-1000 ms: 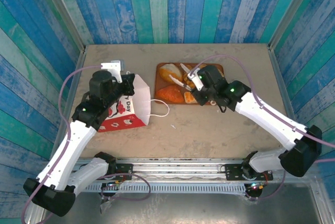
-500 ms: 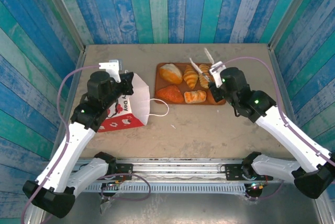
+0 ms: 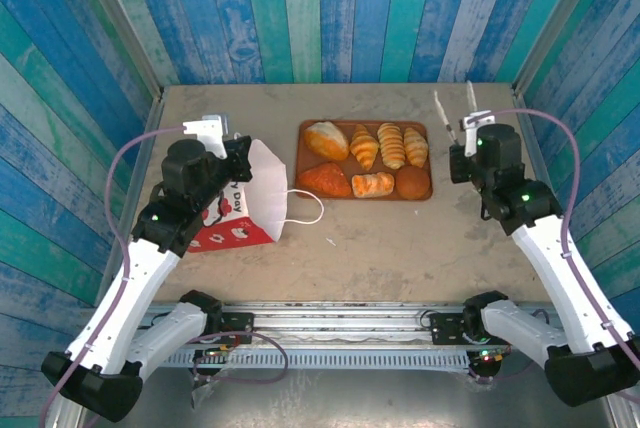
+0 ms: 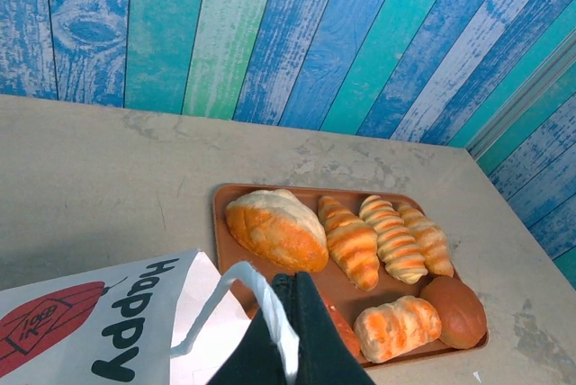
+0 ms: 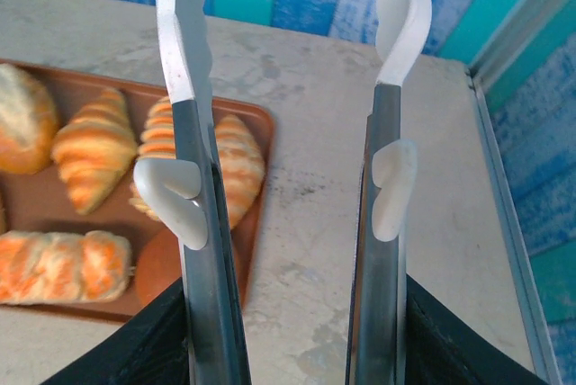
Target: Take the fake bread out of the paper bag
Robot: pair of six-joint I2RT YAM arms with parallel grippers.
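Note:
The white and red paper bag (image 3: 243, 210) lies on its side at the left of the table, mouth toward the tray. My left gripper (image 3: 240, 154) is shut on its thin white loop handle (image 4: 261, 299), seen pinched between the black jaws in the left wrist view. Several pieces of fake bread lie on the flat brown tray (image 3: 299, 151): a pale crusty bun (image 3: 325, 138), ridged croissants (image 3: 390, 144) and orange-brown rolls (image 3: 373, 185). My right gripper (image 3: 455, 110) hangs open and empty past the tray's right edge, its long fingers (image 5: 184, 178) over bare table.
The bag's second loop handle (image 3: 306, 206) trails on the table toward the tray. Blue and green plank walls (image 3: 320, 8) close in the back and both sides. Bare table (image 3: 380, 248) lies in front of the tray.
My right gripper has left the tray, lifting and swinging right and back, open and empty. The left gripper and the bag have hardly moved.

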